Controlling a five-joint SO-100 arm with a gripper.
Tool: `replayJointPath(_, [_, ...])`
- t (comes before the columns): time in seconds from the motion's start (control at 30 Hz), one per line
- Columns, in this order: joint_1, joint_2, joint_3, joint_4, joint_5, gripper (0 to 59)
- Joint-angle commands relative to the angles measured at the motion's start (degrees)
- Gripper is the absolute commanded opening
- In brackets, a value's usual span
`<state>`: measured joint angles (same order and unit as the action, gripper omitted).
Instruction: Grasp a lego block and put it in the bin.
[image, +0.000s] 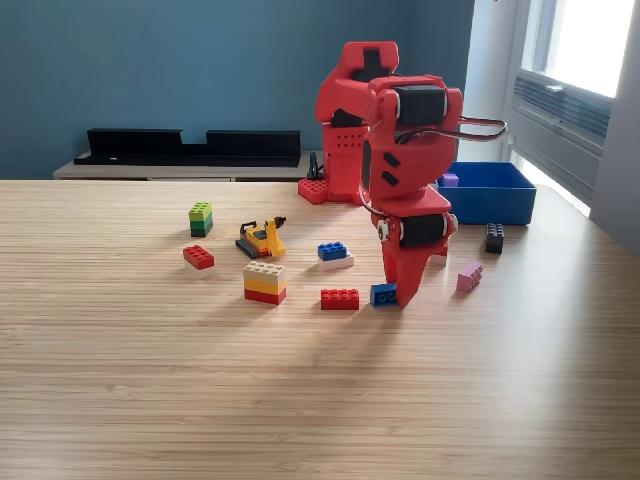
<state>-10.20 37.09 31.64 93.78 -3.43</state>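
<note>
Red hand (400, 296) touching blue block (381, 294), no writing legible

**Layout on the table**

Arm base (345, 150) at 12 o'clock, bin (487, 195) just at its 3 o'clock in the exterior view. Gripper (402, 293) down at centre, touching a small block (381, 294); flat block (340, 298) at its 9 o'clock, stacked block (265, 282) farther the same way.

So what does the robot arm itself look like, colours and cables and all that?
The arm is bright red plastic in blocky, angular printed segments, with black servo motors set into the joints. Thin cables loop out beside the upper joint on the exterior view's right. The gripper is also red and tapers to a point. No markings can be made out.
</note>
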Motion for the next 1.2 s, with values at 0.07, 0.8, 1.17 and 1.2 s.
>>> replayJointPath(0.07, [-3.78, 16.52, 5.62, 1.85, -2.37, 0.0])
replayJointPath(0.8, [-46.23, 53.88, 42.10, 5.54, -8.44, 0.1])
replayJointPath(1.17, [-67.59, 53.88, 49.04, 5.98, -8.61, 0.1])
replayJointPath(1.2, [-67.85, 53.88, 48.87, 5.98, -8.79, 0.1])
